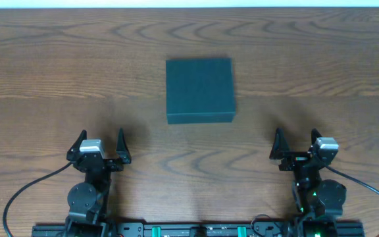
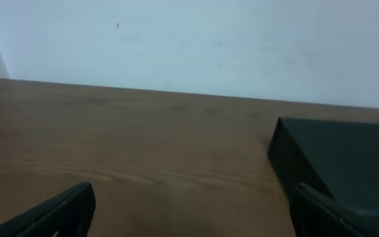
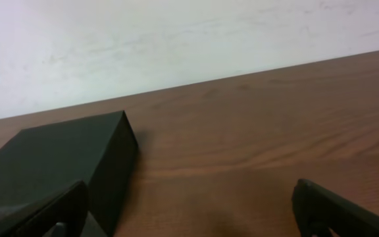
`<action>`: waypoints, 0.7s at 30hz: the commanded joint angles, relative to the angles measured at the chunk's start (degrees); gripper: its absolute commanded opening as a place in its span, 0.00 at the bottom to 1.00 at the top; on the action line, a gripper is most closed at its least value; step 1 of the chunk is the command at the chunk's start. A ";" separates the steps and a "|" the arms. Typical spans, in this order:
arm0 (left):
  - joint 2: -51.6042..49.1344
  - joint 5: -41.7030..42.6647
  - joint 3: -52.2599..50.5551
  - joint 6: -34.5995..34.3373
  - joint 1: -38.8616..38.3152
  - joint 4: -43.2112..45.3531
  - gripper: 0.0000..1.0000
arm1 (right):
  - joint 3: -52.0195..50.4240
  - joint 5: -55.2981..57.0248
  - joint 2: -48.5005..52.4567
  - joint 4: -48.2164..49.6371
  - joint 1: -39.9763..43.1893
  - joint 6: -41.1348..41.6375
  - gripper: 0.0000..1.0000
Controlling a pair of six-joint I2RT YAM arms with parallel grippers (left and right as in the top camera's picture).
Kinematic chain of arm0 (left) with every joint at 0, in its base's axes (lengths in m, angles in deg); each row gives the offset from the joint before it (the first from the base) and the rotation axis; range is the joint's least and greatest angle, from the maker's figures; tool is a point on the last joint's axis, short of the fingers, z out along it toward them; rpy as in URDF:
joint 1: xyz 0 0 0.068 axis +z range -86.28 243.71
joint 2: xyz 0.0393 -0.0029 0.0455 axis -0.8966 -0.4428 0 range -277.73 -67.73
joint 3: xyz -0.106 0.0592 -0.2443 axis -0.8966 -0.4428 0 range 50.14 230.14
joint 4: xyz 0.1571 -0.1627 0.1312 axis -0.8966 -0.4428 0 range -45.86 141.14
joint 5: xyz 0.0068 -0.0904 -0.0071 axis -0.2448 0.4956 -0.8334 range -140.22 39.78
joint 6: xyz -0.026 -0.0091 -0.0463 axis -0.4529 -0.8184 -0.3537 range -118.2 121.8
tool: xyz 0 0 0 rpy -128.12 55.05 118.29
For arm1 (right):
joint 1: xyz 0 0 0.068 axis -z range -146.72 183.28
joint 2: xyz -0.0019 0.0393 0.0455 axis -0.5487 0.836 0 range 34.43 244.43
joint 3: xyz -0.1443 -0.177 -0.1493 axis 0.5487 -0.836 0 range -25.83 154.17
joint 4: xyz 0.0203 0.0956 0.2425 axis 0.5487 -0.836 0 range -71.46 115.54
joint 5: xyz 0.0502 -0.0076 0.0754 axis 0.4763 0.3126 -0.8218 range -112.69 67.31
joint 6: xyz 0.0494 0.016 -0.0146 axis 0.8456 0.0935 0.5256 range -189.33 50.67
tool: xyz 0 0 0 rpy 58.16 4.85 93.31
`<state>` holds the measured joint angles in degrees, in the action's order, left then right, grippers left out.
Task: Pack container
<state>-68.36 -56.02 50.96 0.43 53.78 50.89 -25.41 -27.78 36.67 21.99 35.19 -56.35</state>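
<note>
The container (image 1: 199,90) is a dark teal-black square box, lid closed, lying flat at the middle of the wooden table. In the left wrist view the container (image 2: 337,161) lies ahead to the right; in the right wrist view the container (image 3: 58,164) lies ahead to the left. My left gripper (image 1: 101,141) rests near the front edge, left of the box and apart from it, open with bare table between its fingers. My right gripper (image 1: 297,139) rests at the front right, also open and holding nothing.
The wooden table (image 1: 45,66) stretches wide on both sides of the box. A pale wall (image 2: 189,46) rises behind the far edge. Cables (image 1: 25,191) run from both grippers outward to the front corners.
</note>
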 commanded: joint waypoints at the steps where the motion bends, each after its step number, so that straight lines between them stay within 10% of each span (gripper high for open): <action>1: 0.44 0.81 -0.57 3.06 0.46 -3.80 0.95 | -0.11 0.57 -0.02 -0.31 0.48 -0.37 0.99; 21: 0.31 2.45 -0.55 2.62 2.36 -3.82 0.95 | -0.11 0.57 -0.02 -0.31 0.48 -0.37 0.99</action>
<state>-68.36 -53.59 51.35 2.18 55.79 50.00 -25.41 -27.78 36.67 21.99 35.19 -56.33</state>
